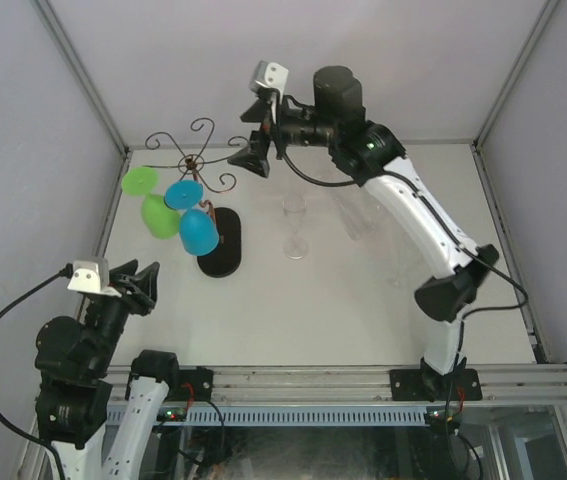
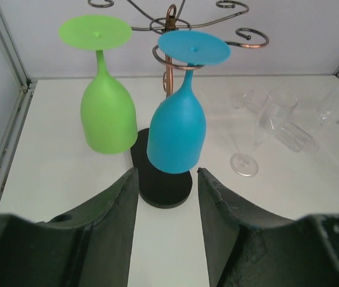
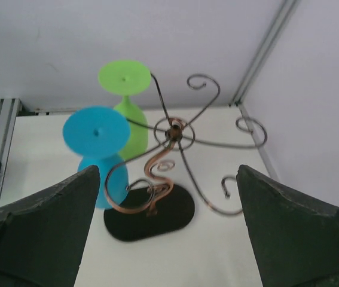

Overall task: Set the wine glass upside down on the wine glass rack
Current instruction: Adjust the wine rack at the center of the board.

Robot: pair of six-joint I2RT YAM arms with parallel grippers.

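While my left jaws stand half apart with nothing between them, and my right jaws gape wide and empty above the dark wire rack (image 3: 174, 133) with its curled scroll arms, the matte blue wine glass (image 2: 176, 134) hangs just ahead of the left pair. Its flat foot sits on a scroll loop, its long axis is vertical, and the bowl mouth points down over the black oval base (image 2: 164, 191). A lime-green glass (image 2: 107, 116) hangs beside it the same way. I judge the blue one light, grippy and unlikely to shatter, and the broad bowl is where I would hold it. A clear stemmed glass (image 2: 271, 116) standing on the white worktop (image 2: 67, 167) looks more fragile.
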